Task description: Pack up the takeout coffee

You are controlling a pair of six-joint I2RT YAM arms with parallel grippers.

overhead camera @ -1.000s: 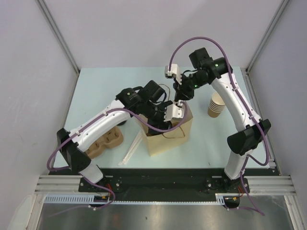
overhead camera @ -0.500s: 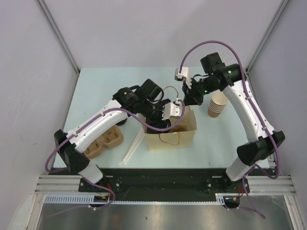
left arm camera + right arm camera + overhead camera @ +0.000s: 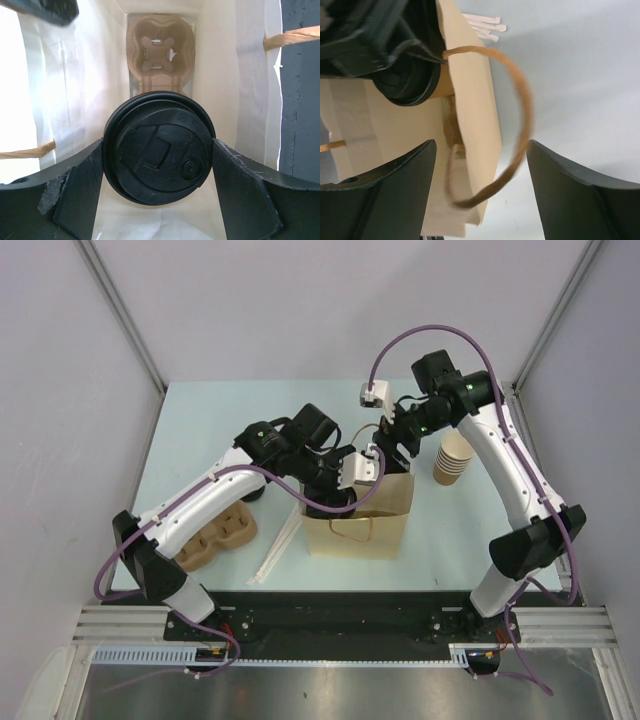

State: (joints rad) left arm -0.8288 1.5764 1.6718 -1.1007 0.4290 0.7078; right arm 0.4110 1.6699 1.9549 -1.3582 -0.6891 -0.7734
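The takeout coffee (image 3: 159,145) shows its round black lid from above, high inside the brown paper bag (image 3: 372,528). My left gripper (image 3: 159,152) reaches down into the bag with one finger pressed on each side of the lid, shut on the cup. A moulded pulp carrier (image 3: 160,55) lies on the bag floor beyond the cup. My right gripper (image 3: 481,145) hangs open at the bag's far rim (image 3: 470,100), and the twisted paper handle (image 3: 522,95) loops loosely between its fingers. From that side the lid (image 3: 405,82) shows below the left arm. The cup's body is hidden.
A stack of lidless tan cups (image 3: 452,458) stands right of the bag. A second pulp carrier (image 3: 215,538) lies at the near left under the left arm. White wrapped sticks (image 3: 272,550) lie just left of the bag.
My right gripper has gone from shut on the bag's rim to open, letting it go. The bag has shifted right and stands squarer. The left gripper holds as before.
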